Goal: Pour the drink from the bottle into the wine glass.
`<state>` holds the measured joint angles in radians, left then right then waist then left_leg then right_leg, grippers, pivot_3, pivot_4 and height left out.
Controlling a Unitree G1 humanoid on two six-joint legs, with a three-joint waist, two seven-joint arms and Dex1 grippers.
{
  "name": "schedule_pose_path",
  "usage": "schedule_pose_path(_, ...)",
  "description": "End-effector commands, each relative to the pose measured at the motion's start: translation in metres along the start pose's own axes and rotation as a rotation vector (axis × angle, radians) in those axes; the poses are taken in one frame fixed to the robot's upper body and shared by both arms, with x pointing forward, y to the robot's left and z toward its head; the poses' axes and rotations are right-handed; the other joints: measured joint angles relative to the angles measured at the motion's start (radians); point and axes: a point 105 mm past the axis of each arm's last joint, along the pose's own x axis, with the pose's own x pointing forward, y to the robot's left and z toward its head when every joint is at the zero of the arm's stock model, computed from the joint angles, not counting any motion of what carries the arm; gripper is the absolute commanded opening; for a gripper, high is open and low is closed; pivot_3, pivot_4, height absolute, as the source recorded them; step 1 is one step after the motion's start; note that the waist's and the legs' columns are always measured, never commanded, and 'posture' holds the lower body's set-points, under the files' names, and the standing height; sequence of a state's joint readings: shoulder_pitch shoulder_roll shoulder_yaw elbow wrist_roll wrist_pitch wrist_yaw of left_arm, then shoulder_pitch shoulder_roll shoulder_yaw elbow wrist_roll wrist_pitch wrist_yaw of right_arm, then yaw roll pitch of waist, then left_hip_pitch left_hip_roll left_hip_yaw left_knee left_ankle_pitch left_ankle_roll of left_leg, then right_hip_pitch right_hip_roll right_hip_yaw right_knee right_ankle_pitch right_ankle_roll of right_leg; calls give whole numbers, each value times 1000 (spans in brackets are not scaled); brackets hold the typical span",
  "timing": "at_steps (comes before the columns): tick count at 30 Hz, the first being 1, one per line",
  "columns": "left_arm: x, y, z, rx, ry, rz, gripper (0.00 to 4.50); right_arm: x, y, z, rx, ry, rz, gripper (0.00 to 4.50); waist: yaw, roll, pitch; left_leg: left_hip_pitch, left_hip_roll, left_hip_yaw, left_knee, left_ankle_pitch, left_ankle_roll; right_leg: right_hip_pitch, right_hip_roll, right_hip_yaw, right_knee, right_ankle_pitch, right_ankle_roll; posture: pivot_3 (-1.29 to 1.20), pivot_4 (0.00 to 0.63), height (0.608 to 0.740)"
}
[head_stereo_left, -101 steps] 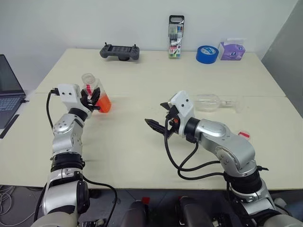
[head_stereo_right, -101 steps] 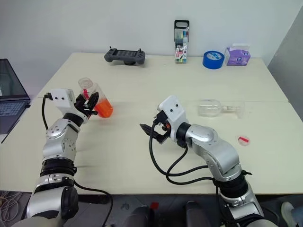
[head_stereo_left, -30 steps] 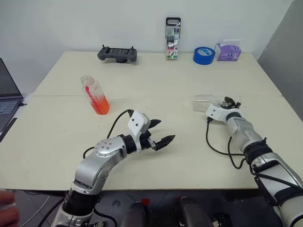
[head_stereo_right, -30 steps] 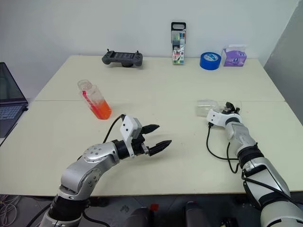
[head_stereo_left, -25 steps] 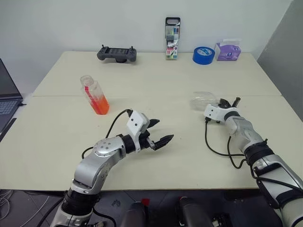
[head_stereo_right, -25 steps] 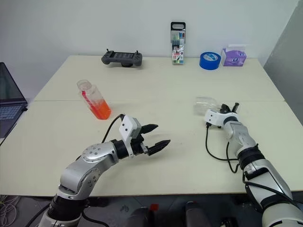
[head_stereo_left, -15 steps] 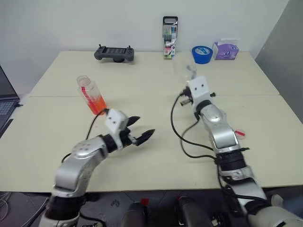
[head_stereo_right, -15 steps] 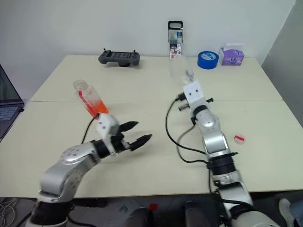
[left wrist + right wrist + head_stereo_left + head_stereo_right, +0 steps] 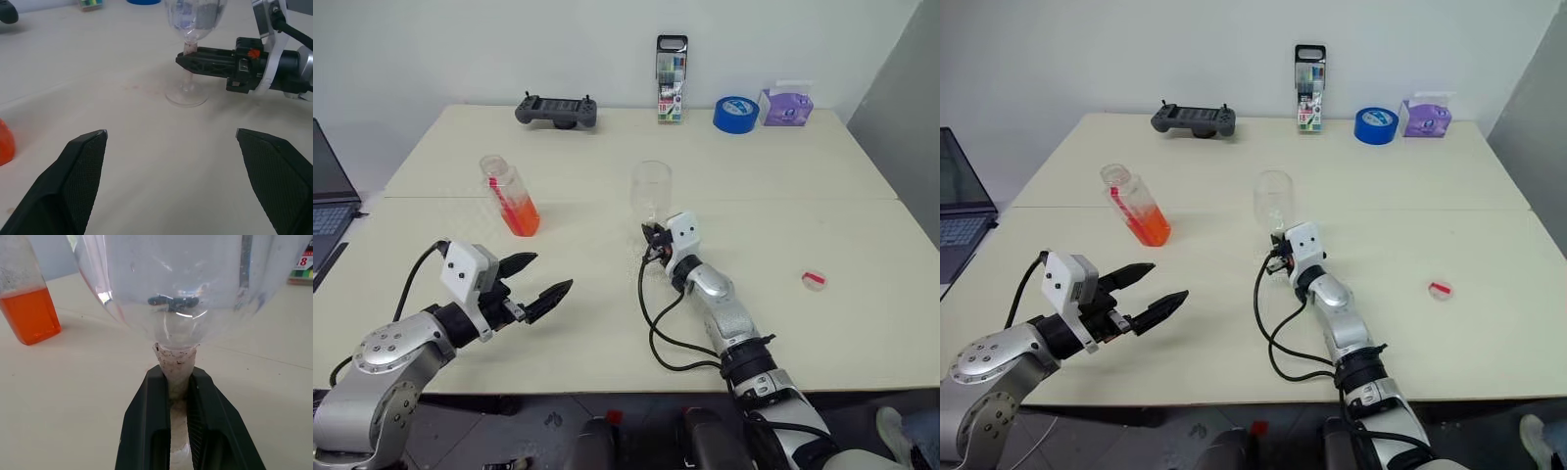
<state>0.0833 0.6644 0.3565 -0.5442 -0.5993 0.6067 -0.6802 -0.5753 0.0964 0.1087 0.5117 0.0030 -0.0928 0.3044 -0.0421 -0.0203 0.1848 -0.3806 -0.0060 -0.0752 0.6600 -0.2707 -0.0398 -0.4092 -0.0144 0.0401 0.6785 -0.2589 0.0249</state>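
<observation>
Left eye view: cream table (image 9: 607, 323), white wall | left pincer (image 9: 540, 280) spread, empty | right pincer (image 9: 178, 382) clamps wine glass (image 9: 651, 191) stem

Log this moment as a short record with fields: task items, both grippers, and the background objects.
wine glass: upright on its foot near the table's middle, empty
right gripper: shut on the wine glass's stem
bottle: stands uncapped on the table to the robot's left, lower part filled with orange-red drink
left gripper: open, empty, above the table near its front edge, pointing toward the glass
cap: lies on the table to the right
back edge: game controller, pen case, blue tape roll, tissue pack
laptop: far left
</observation>
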Motion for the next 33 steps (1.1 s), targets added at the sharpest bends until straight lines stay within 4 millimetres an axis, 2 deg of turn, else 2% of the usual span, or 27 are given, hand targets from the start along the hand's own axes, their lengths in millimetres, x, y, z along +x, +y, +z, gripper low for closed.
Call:
schedule_pose_path(1,3,-5,8,24,-30,-10,4500,3,12,4,-40,-54,27,163,-1,0,0,0,0,0,0,0,0,0,0,0,0,0,0,0,150,740)
schedule_pose_path(4,8,-2,7,20,-32,-7,4500,5,18,-6,-35,-36,26,163,-3,0,0,0,0,0,0,0,0,0,0,0,0,0,0,0,150,740)
schedule_pose_path(14,15,2,8,24,-40,-7,4500,14,28,-8,-52,-33,30,163,-16,-1,-1,1,2,-1,-1,0,0,0,2,0,1,0,0,0,150,740)
schedule_pose_path(27,22,3,8,24,-40,-17,4500,12,25,-20,-41,37,40,163,-17,-1,-1,1,2,-1,-1,0,0,0,2,1,1,0,0,0,150,740)
schedule_pose_path(28,23,3,8,25,-42,-16,4500,12,24,-20,-42,40,36,893,-17,-1,-1,2,2,-1,-1,0,0,0,2,1,1,0,0,0,150,740)
schedule_pose_path(29,23,5,9,28,-45,-9,4500,12,24,-20,-41,42,35,1094,-16,-1,-1,2,2,-1,-1,0,0,0,2,1,1,0,0,0,150,740)
schedule_pose_path(33,25,6,8,26,-47,-4,4500,13,24,-18,-36,44,36,2539,-15,-1,-1,0,1,-1,-1,0,0,-1,2,1,1,0,0,0,150,740)
